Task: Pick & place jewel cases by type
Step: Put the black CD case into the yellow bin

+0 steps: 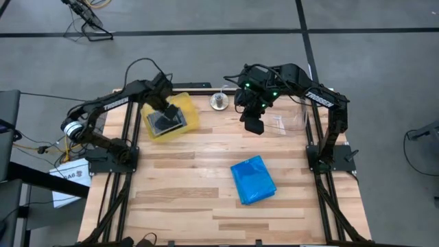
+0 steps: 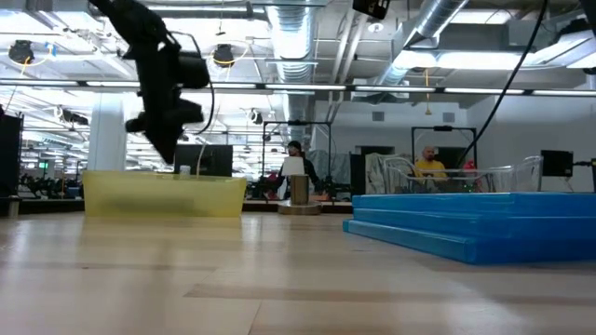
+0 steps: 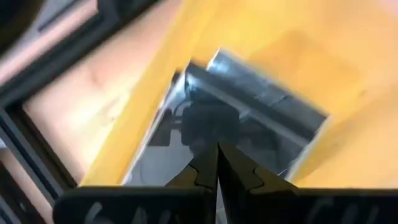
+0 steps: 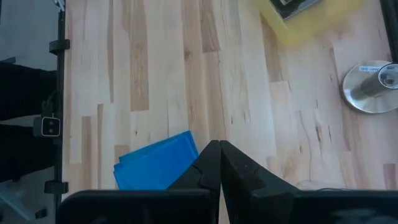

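Blue cases (image 2: 466, 223) lay stacked nearest the low camera, mid-table and untouched. Left gripper (image 1: 162, 108) hung over the yellow tray (image 1: 188, 110), fingers together, empty, above the grey cases (image 1: 164, 121) inside. Right gripper (image 1: 253, 125) hovered closed near the clear bin (image 1: 291, 122). Grey sorting looked done; next, the blue stack needed grasping, probably by the right arm.

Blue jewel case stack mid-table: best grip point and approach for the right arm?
The blue jewel cases lie flat on the table in a slightly fanned stack, with open wood all round. Probably come straight down and pinch one edge of the top case. The right gripper, jaws shut, would need opening first.
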Tool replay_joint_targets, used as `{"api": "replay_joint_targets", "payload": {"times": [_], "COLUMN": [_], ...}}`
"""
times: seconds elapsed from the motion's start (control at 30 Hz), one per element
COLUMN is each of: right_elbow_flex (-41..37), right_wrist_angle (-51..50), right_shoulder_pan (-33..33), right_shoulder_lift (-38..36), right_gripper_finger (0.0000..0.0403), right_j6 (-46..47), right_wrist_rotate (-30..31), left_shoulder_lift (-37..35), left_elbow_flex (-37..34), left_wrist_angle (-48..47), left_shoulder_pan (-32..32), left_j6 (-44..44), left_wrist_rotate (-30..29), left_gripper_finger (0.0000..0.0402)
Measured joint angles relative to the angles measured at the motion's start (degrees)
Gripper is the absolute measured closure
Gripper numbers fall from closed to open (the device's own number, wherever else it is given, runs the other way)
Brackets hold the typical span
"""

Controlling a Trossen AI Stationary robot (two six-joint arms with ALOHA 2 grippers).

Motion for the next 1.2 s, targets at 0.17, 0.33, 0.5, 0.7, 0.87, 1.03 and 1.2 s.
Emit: {"api": "replay_joint_targets", "payload": {"times": [0.17, 0.33, 0.5, 0.7, 0.87, 1.03, 1.2], "right_elbow_flex": [0.0, -0.01, -0.01, -0.01, -0.02, -0.02, -0.01], "right_wrist_angle": [0.02, 0.07, 0.46, 0.52, 0.71, 1.2, 1.5], "right_shoulder_pan": [0.0, 0.0, 0.0, 0.0, 0.0, 0.0, 0.0], "right_shoulder_lift": [0.02, 0.01, 0.0, 0.02, 0.02, 0.02, 0.02], "right_gripper_finger": [0.0403, 0.0403, 0.0403, 0.0403, 0.0403, 0.0403, 0.0403], "right_j6": [0.01, 0.02, 0.57, 1.1, 1.11, 1.55, 1.55], "right_wrist_rotate": [0.0, 0.02, 0.04, 0.07, 0.11, 0.11, 0.11], "left_shoulder_lift": [0.23, 4.08, 11.3, 15.96, 17.97, 20.96, 21.27], "left_elbow_flex": [2.24, 2.31, 3.85, 5.91, 5.91, 5.91, 5.92], "left_wrist_angle": [4.24, 11.18, 11.32, 11.72, 11.89, 12.2, 15.49], "left_shoulder_pan": [-0.83, -4.63, -7.83, -9.13, -9.42, -10.79, -11.76], "left_j6": [-0.42, -1.25, 0.84, 5.01, 8.04, 11.55, 14.1], "left_wrist_rotate": [6.49, 7.62, 4.1, 1.25, 1.17, 1.03, -1.08], "left_gripper_finger": [0.0401, 0.0401, 0.0401, 0.0401, 0.0401, 0.0401, 0.0401]}}
